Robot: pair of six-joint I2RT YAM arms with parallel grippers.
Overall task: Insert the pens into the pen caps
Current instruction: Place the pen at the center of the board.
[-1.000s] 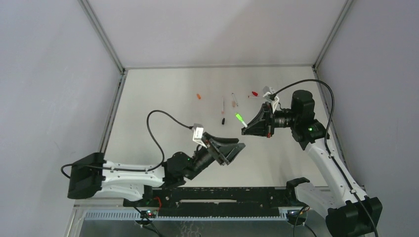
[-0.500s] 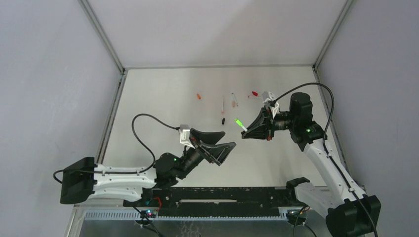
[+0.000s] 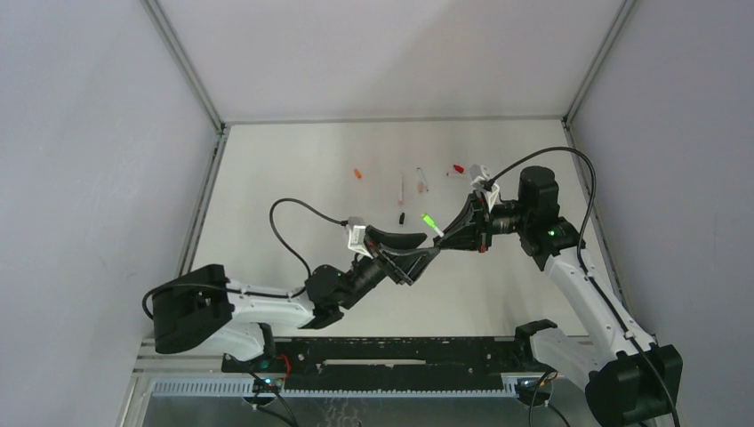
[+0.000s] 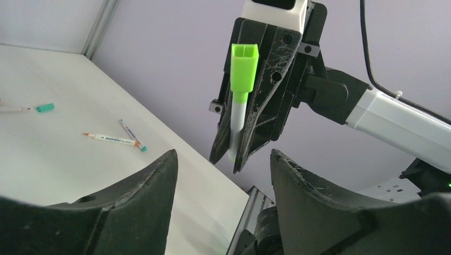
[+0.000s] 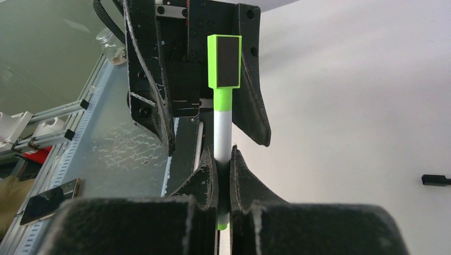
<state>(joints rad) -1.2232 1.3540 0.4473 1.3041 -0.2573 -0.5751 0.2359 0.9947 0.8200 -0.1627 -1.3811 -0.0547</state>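
Green plastic makes up the one cap with something in it: the green cap (image 4: 244, 66) sits on the far end of the green pen (image 4: 237, 125), whose tip is hidden inside. It is a blocky, square-sided sleeve, wider than the barrel, with a narrower green collar beneath. Its outer end looks hollow from the left wrist and dark from the right wrist. The barrel is white and smooth. In the right wrist view a small green stub shows below the fingers.

The pen is off the table (image 3: 293, 196), held in the air over its middle by the right gripper (image 5: 222, 167). The fingers are pressed tight on the lower barrel, so pen and cap stick straight out beyond their tips. The left gripper (image 4: 223, 159) faces it with fingers spread wide and nothing between them. The capped pen shows through that gap, close by but apart.

An orange cap (image 3: 356, 173), a black cap (image 3: 401, 217) and a teal cap (image 4: 45, 108) lie loose on the table farther back, each with nothing in it. Two bare pens (image 4: 113, 139) lie in a narrow V, meeting at one end. A small red piece (image 3: 457, 168) lies near the right gripper's cable, too small to tell whether it is pen or cap.
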